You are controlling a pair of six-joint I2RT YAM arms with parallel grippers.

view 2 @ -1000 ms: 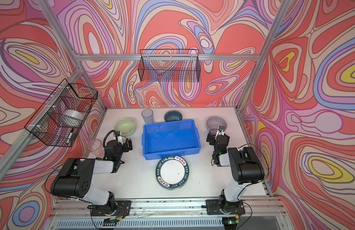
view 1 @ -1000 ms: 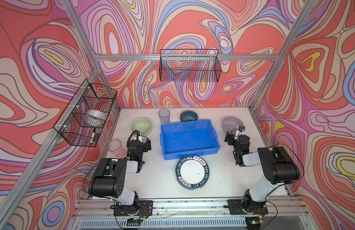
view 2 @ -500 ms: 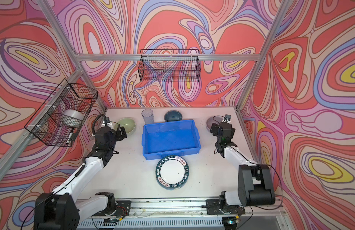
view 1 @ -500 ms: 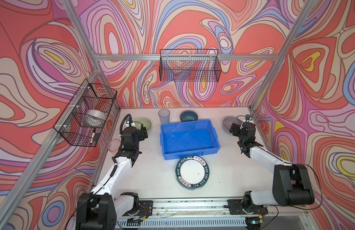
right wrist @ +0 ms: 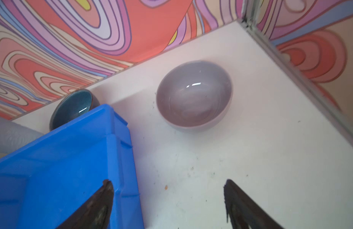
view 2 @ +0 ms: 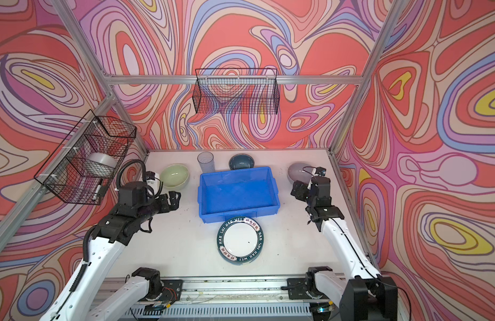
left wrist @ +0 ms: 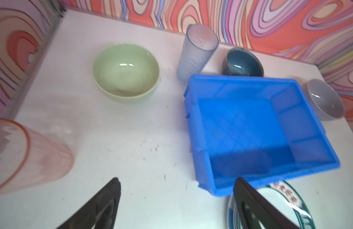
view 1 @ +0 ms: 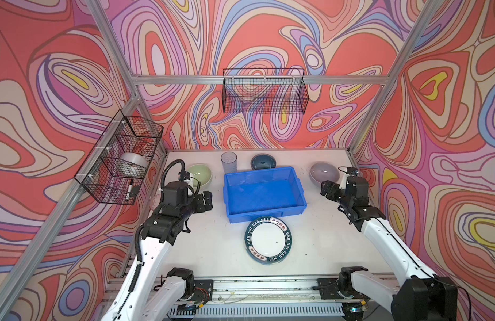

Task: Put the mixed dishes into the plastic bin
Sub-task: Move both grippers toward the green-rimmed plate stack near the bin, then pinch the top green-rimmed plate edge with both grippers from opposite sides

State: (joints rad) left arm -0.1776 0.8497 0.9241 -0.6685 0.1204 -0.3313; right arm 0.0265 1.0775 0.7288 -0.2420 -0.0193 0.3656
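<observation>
The blue plastic bin (view 1: 260, 170) (view 2: 235, 170) stands empty mid-table. Around it sit the mixed dishes: a green-lettered plate (view 1: 268, 241) in front, a pale green bowl (view 1: 200, 173) (left wrist: 125, 72), a clear bluish tumbler (view 1: 228, 162), a dark blue bowl (view 1: 263, 161) and a lavender bowl (view 1: 324, 173) (right wrist: 194, 95). A pink tumbler (left wrist: 23, 156) stands at the left wall, mostly hidden behind my left arm in both top views. My left gripper (view 1: 206, 201) (left wrist: 177, 179) hangs open and empty left of the bin. Open and empty too, my right gripper (view 1: 328, 190) (right wrist: 168, 181) hovers right of the bin, just in front of the lavender bowl.
A black wire basket (view 1: 121, 161) on the left wall holds a white tape roll (view 1: 133, 164). Another wire basket (view 1: 264, 94) hangs on the back wall. Aluminium frame posts and patterned walls close in the table on three sides.
Both arms have risen from folded poses near the front and stretched toward the back. The left gripper has since turned from the green bowl toward the bin.
</observation>
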